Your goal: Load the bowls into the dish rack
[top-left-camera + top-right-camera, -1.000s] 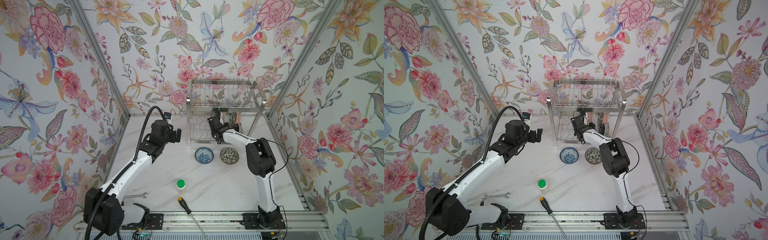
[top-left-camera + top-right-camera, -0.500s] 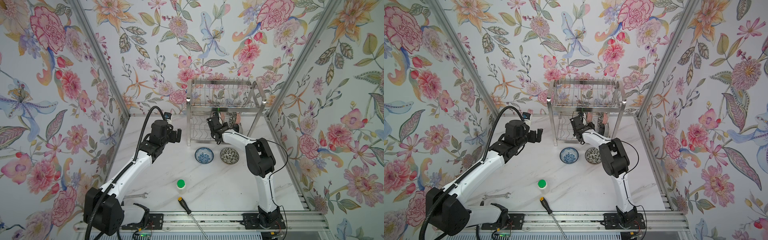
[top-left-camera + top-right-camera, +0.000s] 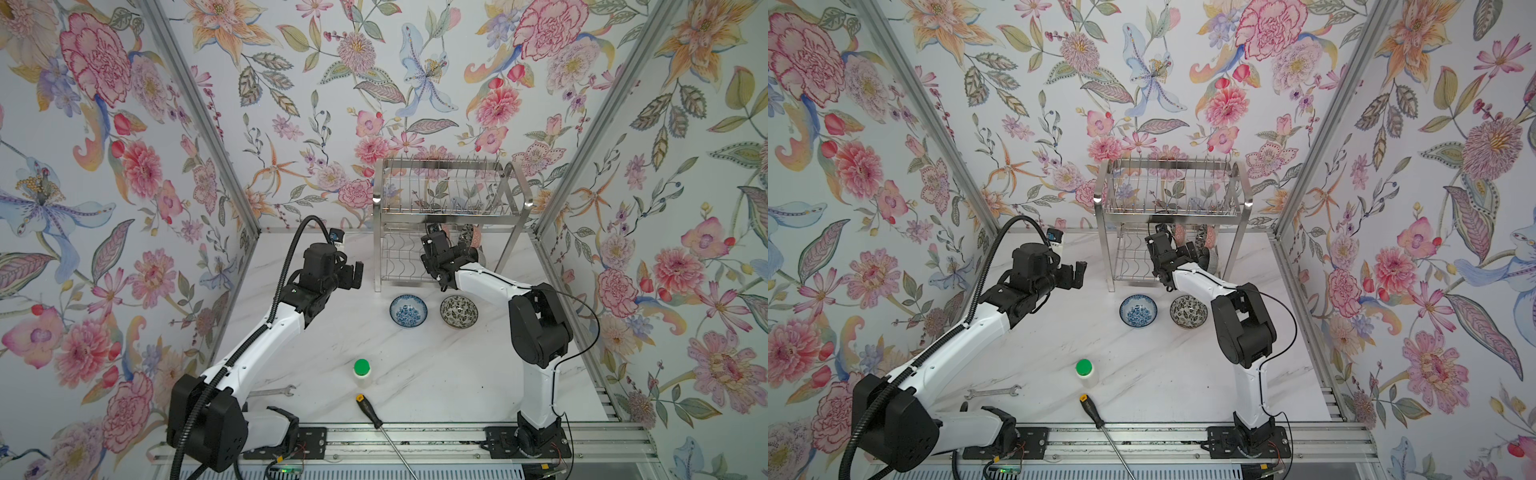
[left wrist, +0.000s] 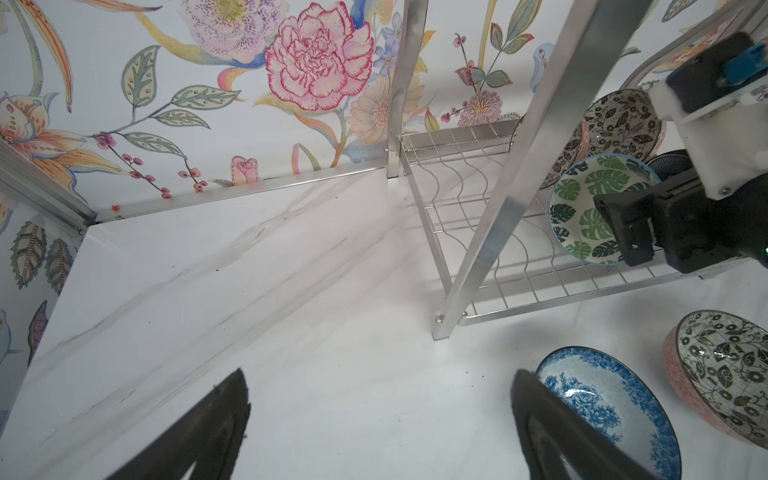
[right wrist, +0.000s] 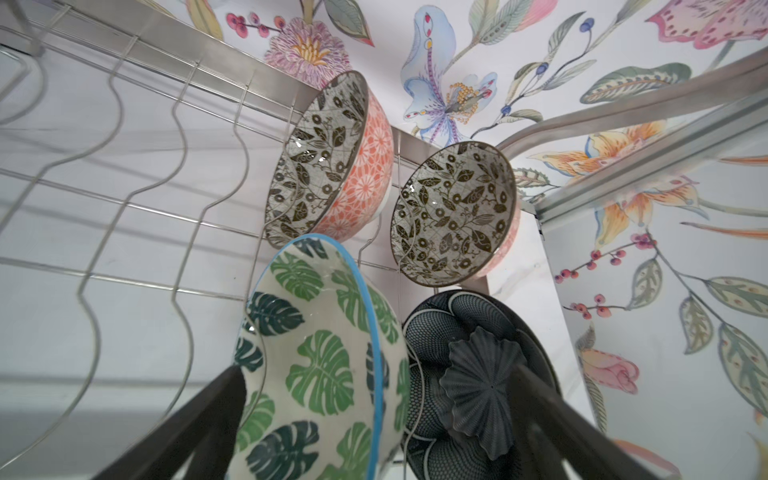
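The dish rack (image 3: 446, 216) (image 3: 1169, 208) stands at the back of the table. On its lower wavy shelf stand a green leaf bowl (image 5: 316, 361) (image 4: 582, 208), a dark navy bowl (image 5: 469, 374) and two black-and-white bowls (image 5: 328, 162) (image 5: 453, 212), all on edge. My right gripper (image 5: 378, 374) (image 3: 461, 249) reaches under the upper tier and is open, its fingers either side of the green leaf and navy bowls. On the table in front lie a blue floral bowl (image 3: 408, 311) (image 4: 602, 399) and a black-and-white bowl (image 3: 458, 311) (image 4: 723, 374). My left gripper (image 4: 380, 374) (image 3: 353, 274) hovers open and empty left of the rack.
A white bottle with a green cap (image 3: 361, 372), a screwdriver (image 3: 374, 415) and a wrench (image 3: 274, 390) lie near the table's front. The rack's flat front leg (image 4: 498, 208) stands between my left gripper and the shelf. Flowered walls close in three sides.
My right gripper's jaws have spread apart around the green leaf bowl on the lower shelf. My right arm has visibly shifted; my left has barely moved.
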Tool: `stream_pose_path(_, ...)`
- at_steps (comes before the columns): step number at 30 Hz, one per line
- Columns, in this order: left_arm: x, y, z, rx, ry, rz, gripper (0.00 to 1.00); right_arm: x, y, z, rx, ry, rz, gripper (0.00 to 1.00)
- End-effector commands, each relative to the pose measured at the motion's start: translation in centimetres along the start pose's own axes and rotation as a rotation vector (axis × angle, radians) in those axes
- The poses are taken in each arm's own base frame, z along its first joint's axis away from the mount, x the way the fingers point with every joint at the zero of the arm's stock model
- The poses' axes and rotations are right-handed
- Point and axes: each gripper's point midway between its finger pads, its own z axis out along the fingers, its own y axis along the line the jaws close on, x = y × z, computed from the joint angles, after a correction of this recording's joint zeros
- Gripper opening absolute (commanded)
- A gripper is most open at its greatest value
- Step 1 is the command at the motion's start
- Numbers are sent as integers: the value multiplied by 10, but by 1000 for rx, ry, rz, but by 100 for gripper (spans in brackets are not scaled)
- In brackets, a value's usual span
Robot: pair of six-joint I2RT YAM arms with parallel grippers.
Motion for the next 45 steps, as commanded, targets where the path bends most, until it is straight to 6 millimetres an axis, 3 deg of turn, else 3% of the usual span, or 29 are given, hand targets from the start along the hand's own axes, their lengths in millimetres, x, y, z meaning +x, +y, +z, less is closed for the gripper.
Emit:
stream_pose_path(1,6,0,-8,23,4,-6,99,-36,3,-29,-108,-147,45,99)
stream_pose_path(10,31,-18,-8,97,33,-17,99,-28,4,-85,-300,-233,38,99)
stream_pose_path(19,52,-54,5,182,93,9,99,10,-28,-145,-434,-230,82,99)
stream_pose_path(23,63,-69,13,211,129,22,99,21,-55,-163,-441,-219,132,99)
stream_pose_path(31,92,-85,17,258,204,26,99,33,-96,-169,-472,-157,278,100)
stream_pose_path(45,110,-123,42,356,249,8,99,44,-100,-159,-451,-68,260,99)
